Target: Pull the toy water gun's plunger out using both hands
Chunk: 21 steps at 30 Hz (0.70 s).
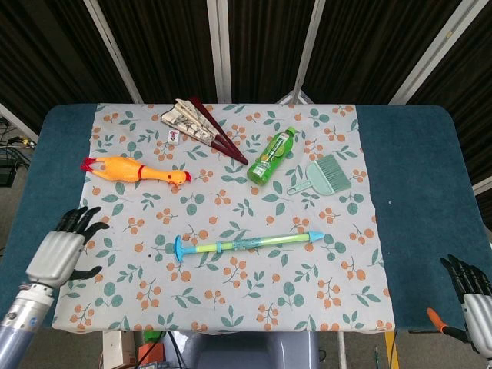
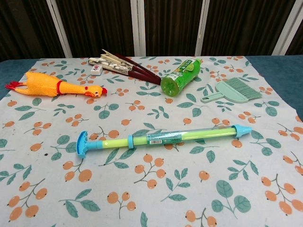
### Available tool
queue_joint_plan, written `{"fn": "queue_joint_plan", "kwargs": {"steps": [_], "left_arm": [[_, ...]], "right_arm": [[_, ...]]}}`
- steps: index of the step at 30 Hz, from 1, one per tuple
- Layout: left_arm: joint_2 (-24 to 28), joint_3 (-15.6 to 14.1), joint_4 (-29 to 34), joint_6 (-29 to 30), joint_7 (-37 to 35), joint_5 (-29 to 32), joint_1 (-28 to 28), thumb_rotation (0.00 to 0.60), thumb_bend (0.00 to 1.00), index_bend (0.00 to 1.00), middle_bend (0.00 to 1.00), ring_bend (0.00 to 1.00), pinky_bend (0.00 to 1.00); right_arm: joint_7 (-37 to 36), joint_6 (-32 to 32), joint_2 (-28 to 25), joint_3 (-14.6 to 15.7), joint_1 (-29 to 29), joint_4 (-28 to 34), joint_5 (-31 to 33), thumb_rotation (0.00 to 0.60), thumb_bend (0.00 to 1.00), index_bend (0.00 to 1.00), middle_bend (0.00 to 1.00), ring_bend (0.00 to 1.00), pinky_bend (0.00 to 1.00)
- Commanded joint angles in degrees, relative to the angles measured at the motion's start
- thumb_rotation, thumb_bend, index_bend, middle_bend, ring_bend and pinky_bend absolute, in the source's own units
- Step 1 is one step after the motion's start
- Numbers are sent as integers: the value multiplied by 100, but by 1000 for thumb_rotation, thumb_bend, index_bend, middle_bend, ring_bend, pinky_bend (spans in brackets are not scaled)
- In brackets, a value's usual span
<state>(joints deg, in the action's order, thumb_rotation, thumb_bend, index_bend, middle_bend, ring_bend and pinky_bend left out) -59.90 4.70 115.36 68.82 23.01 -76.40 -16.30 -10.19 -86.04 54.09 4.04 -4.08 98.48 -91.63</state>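
The toy water gun (image 1: 247, 244) (image 2: 161, 138) lies across the middle of the floral cloth, a clear green tube with a blue T-handle (image 1: 179, 248) (image 2: 82, 144) at the left end and a blue nozzle (image 1: 316, 236) (image 2: 241, 130) at the right. My left hand (image 1: 64, 247) hovers over the cloth's left edge, fingers spread, holding nothing, well left of the handle. My right hand (image 1: 473, 297) shows at the bottom right corner past the table edge, fingers apart and empty. The chest view shows neither hand.
A rubber chicken (image 1: 136, 170) lies at the left. A folded fan (image 1: 201, 127) and a small tile (image 1: 176, 136) sit at the back. A green bottle (image 1: 271, 155) and a teal hand brush (image 1: 324, 174) lie behind the gun's right half.
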Motion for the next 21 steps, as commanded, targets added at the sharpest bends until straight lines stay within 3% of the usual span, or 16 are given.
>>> {"fn": "queue_joint_plan", "kwargs": {"steps": [1, 10, 21], "left_arm": [[-1168, 468, 127, -273, 1381, 1182, -796, 600, 241, 307, 88, 0, 61], [-2611, 677, -200, 152, 2951, 2664, -1624, 600, 277, 394, 114, 0, 62], [-3787, 847, -832, 656, 3659, 3496, -2270, 600, 364, 418, 119, 0, 62]], "right_arm": [[-57, 5, -22, 9, -1, -6, 5, 600, 308, 0, 0, 0, 0], [-185, 31, -61, 31, 7, -13, 1, 600, 307, 0, 0, 0, 0], [-299, 73, -90, 44, 28, -7, 9, 600, 307, 0, 0, 0, 0]]}}
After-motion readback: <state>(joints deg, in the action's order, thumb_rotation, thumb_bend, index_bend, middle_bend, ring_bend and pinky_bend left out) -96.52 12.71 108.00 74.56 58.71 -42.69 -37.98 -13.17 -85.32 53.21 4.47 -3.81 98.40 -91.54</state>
